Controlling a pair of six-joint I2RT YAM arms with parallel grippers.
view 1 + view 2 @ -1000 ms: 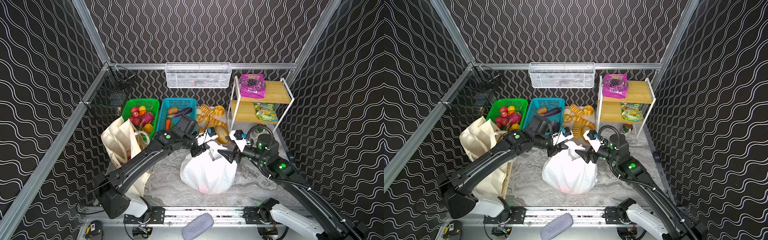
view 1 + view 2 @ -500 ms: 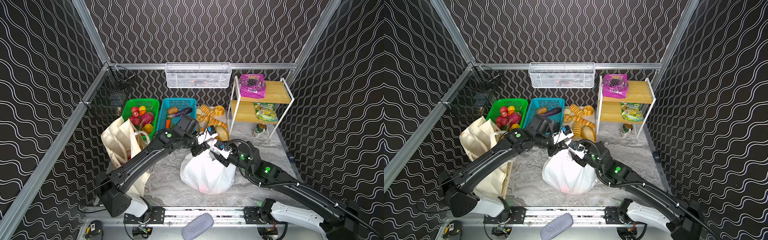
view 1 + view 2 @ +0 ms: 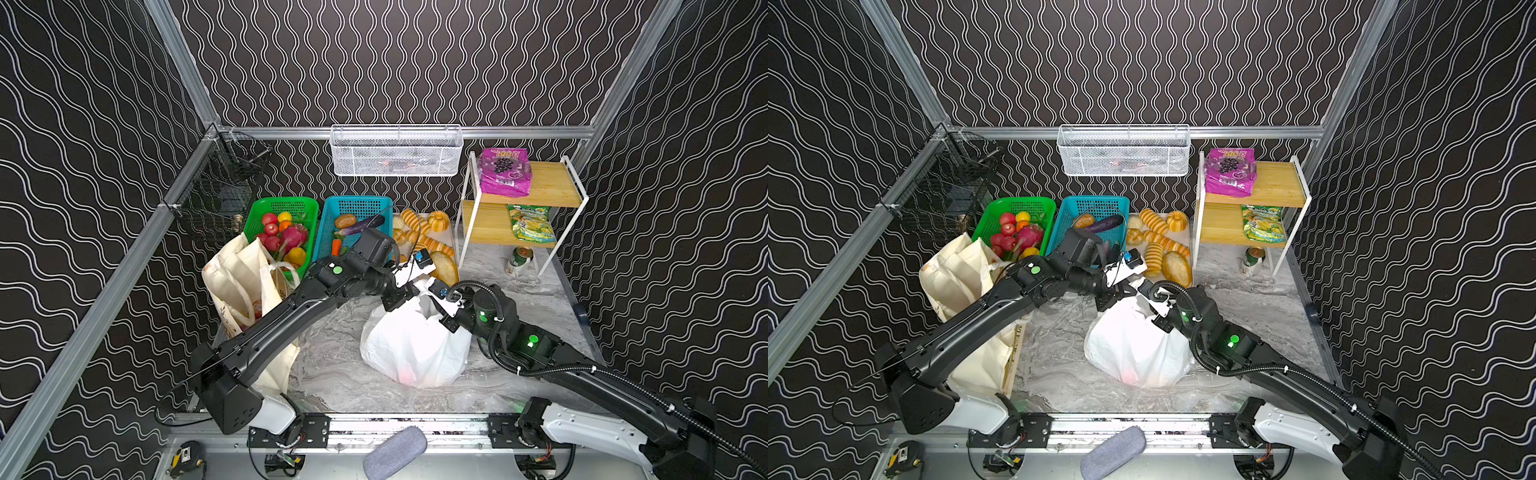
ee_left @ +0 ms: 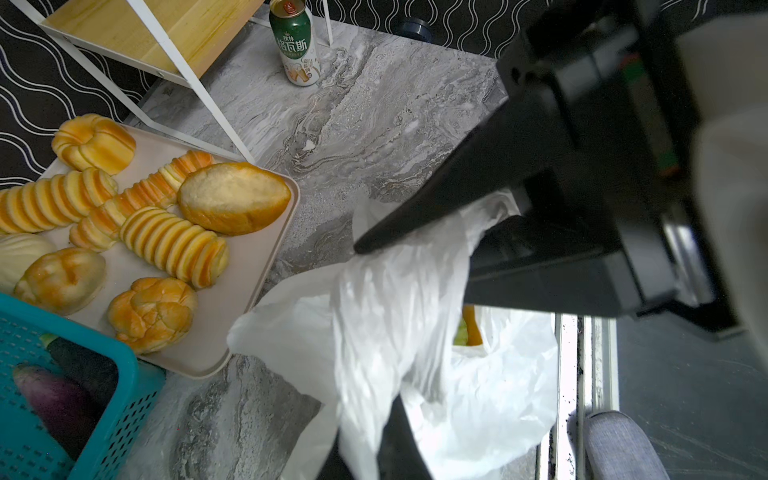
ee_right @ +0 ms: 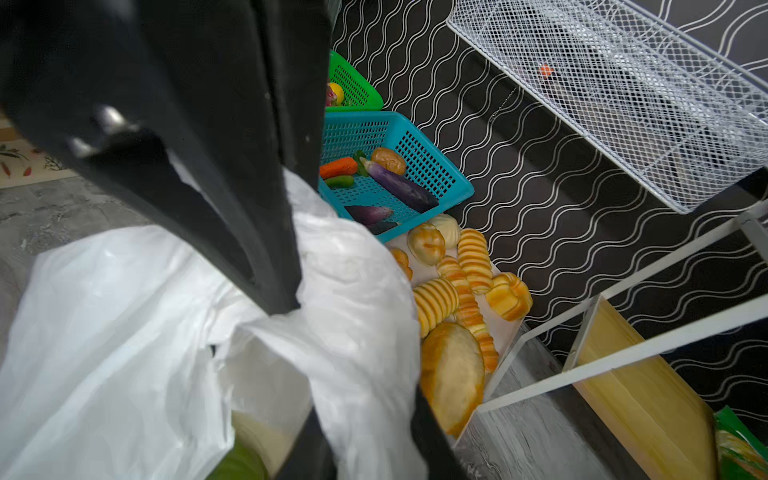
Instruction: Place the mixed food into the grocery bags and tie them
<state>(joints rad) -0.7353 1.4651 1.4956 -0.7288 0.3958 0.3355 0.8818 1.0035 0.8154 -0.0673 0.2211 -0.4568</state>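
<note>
Status from my seat: plastic bag (image 3: 411,349) stands mid-table (image 3: 332,374), just near of the tray (image 4: 249,266) of breads (image 3: 419,245), with both arms meeting at its mouth. From the left, my left gripper (image 3: 397,297) is clenched on the far-left part of the bag's rim. In the left wrist view I see plastic bunched up and running into its fingers. From the right, my right gripper (image 3: 444,311) is at the bag's right rim. In the right wrist view its two fingers (image 5: 432,449) sit either side of a gathered strip of plastic and press on it, so I read that as grasping the bag. The mouth gapes between the two grips. I see something orange and green inside from the left wrist and something pale and green from the right wrist. A pinkish patch shows through the bag's near bottom in both top views. The tote (image 3: 245,282) stands slumped at the left, just beside the green basket (image 3: 286,205) of fruit (image 3: 291,237). Right of that is the teal basket (image 3: 357,204), with a carrot (image 5: 338,167) in it. On the rack (image 3: 552,187) at far right, the purple snack packet (image 3: 504,172) lies on the top shelf and a green-yellow packet (image 3: 532,224) on the lower shelf. A green can (image 3: 517,262) stands upright on the table below.
</note>
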